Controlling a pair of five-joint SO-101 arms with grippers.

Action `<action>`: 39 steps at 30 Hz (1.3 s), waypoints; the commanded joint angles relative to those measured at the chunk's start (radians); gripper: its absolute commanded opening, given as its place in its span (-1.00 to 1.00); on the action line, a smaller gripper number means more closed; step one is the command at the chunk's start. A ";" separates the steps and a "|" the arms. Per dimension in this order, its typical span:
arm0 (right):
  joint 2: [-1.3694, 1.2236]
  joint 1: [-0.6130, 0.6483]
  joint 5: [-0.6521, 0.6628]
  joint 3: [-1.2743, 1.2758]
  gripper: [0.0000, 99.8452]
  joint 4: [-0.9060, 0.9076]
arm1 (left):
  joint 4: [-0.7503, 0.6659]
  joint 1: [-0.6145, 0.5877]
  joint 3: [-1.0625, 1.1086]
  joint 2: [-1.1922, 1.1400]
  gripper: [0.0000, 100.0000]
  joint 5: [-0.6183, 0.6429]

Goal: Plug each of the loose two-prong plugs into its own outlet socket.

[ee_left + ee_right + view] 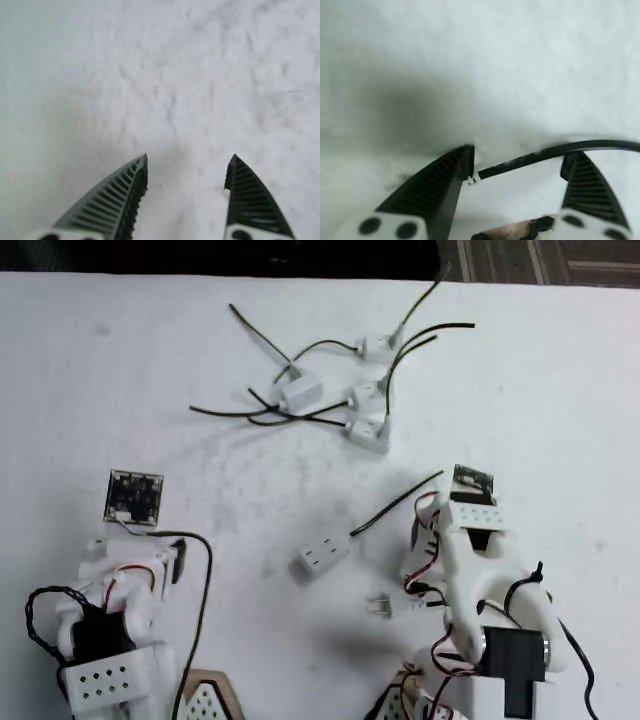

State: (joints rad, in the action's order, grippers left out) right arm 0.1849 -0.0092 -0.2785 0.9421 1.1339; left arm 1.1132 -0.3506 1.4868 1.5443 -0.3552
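Observation:
A white outlet socket [322,557] lies mid-table, its black cord [396,502] running up and right to my right arm [478,555]. A small loose two-prong plug [380,606] rests just below it, close to that arm's base. Several more white plugs and sockets with black cords sit in a tangle [345,400] at the far side. My right gripper [520,152] is open and low over the table, with the free end of the black cord [545,153] lying between its fingers. My left gripper [187,165] is open above bare table, with nothing between its fingers.
My left arm [120,585] stands at the near left with a black cable [203,590] looping beside it. A wooden piece [205,698] shows at the near edge. The white table [120,380] ends at a dark floor along the far side.

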 commanded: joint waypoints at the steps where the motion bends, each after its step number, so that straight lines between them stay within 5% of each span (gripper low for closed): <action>1: -0.001 0.067 -0.044 -0.020 -0.42 -0.031 | -0.017 -0.008 -0.005 0.010 -0.48 -0.006; 9: 0.012 0.068 -0.015 -0.028 -0.99 -0.031 | -0.017 -0.008 -0.005 0.010 -0.48 -0.006; 31: 0.091 -0.251 0.278 -0.370 -0.97 -0.064 | -0.021 -0.008 0.006 0.010 -0.48 -0.008; 39: -0.165 -0.331 0.296 -0.397 -0.97 -0.236 | -0.021 -0.008 0.006 0.010 -0.48 -0.008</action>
State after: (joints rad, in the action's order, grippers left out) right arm 0.0898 -0.3176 -0.0054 0.6015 0.9498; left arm 1.1101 -0.3506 1.4960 1.5443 -0.3552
